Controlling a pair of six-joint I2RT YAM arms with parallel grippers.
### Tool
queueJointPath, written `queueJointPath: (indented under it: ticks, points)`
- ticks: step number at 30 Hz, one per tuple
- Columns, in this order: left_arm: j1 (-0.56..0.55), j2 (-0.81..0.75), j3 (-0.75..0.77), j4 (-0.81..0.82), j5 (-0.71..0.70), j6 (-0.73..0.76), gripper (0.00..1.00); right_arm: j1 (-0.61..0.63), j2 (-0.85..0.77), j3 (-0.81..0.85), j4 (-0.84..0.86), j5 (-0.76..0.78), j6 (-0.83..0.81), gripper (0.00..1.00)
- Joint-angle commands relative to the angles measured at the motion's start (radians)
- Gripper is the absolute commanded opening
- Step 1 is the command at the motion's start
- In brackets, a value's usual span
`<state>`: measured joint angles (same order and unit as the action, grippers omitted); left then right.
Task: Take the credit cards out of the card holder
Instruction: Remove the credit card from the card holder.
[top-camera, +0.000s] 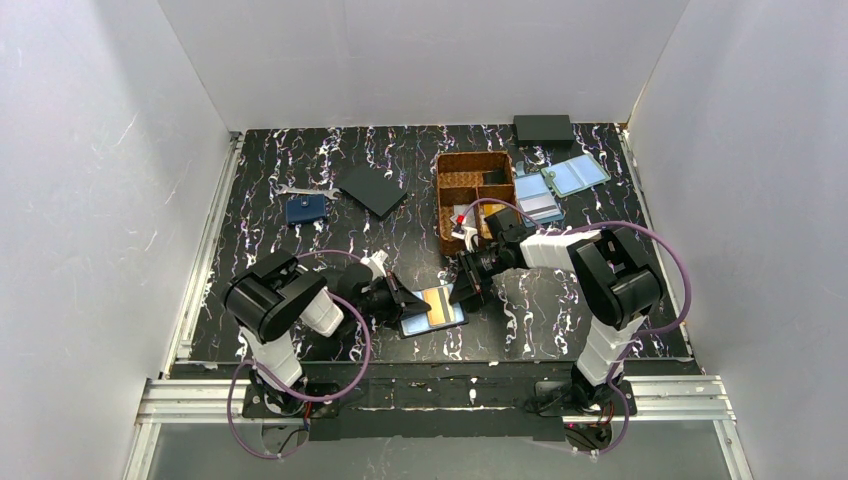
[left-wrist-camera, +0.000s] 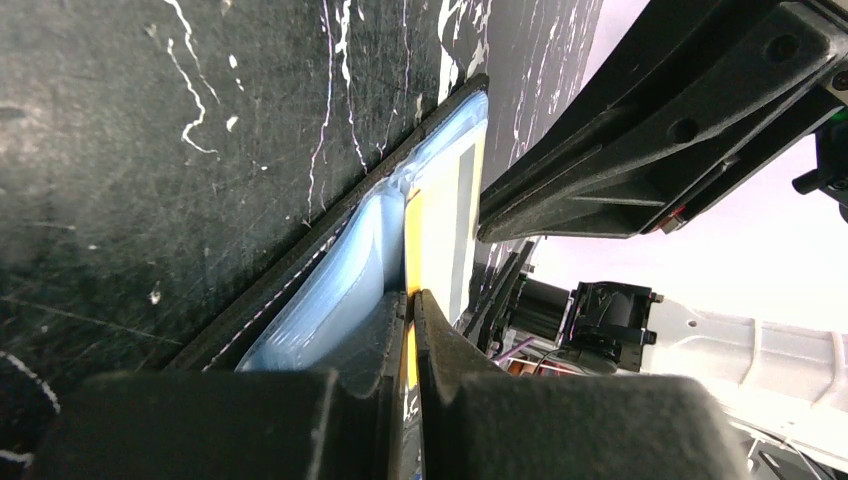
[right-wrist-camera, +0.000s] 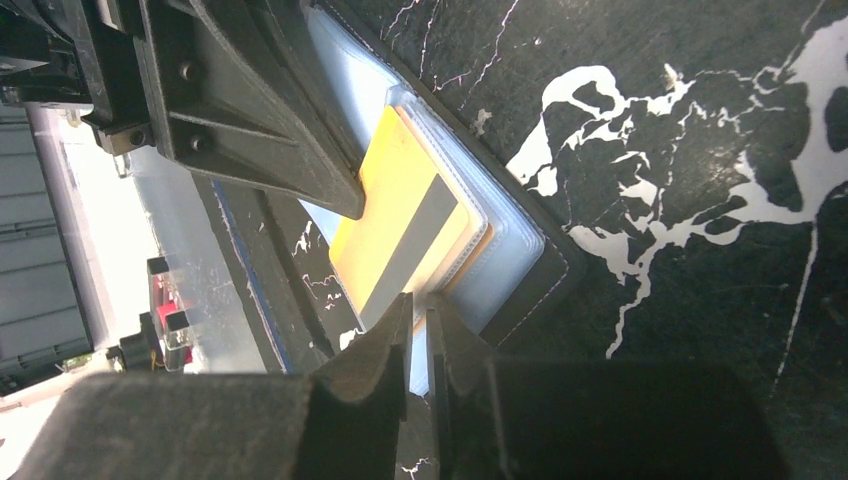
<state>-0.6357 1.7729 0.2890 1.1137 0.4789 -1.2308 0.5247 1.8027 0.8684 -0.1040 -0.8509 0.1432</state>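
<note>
Extraction step, mid-grasp. The holder (top-camera: 452, 318) lies open on the table (top-camera: 300, 260) at its near edge, between the two arms, with a yellow-gold card (right-wrist-camera: 400, 220) partly out of the clear sleeve of one leaf. The card's grey stripe faces up.

Left pincer (left-wrist-camera: 412, 300): closed to a narrow slit on the holder's leaf. Its own wrist view shows a sliver of yellow between the fingers, so the grip may take in the card's edge as well as the sleeve; this cannot be told for certain. In the right wrist view one left finger (right-wrist-camera: 260, 120) lies across the leaf, its tip touching the card.

Right pincer (right-wrist-camera: 418, 305): fingers nearly together at the card's free end, apparently pinching it over the holder's blue leaf, inside the black rim.

Judged stage: early, since this card is not yet free and whether further cards sit in the sleeves cannot be seen.

Next move: the right pincer should draw the card straight out along the sleeve, flat to the table, while the left pincer anchors the holder. If the left grip does include the card, it would need to ease first, or the holder will be dragged along.
</note>
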Motion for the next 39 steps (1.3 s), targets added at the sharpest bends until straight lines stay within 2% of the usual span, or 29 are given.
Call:
queueJointPath:
  ticks: [1,9,20,29,34,36,39]
  points:
    - [-0.027,0.036,0.008,0.032,0.009,0.002,0.00,0.031,0.027,0.016,-0.038,0.023,-0.008,0.21]
    - [0.005,-0.050,-0.091,0.087,-0.003,0.055,0.00,0.027,-0.037,0.028,-0.084,0.006,-0.114,0.46]
    - [0.024,-0.160,-0.131,0.080,0.035,0.118,0.00,0.026,-0.082,0.040,-0.150,-0.054,-0.276,0.61]
    - [0.090,-0.300,-0.159,-0.145,0.063,0.171,0.00,0.025,-0.111,0.049,-0.173,0.029,-0.313,0.61]
    - [0.113,-0.448,-0.125,-0.383,0.057,0.226,0.00,0.023,-0.110,0.052,-0.187,0.058,-0.326,0.61]
    - [0.115,-0.489,-0.092,-0.476,0.056,0.257,0.00,0.023,-0.113,0.055,-0.195,0.046,-0.341,0.61]
    - [0.120,-0.505,-0.067,-0.528,0.070,0.281,0.00,0.024,-0.141,0.060,-0.221,-0.054,-0.398,0.61]
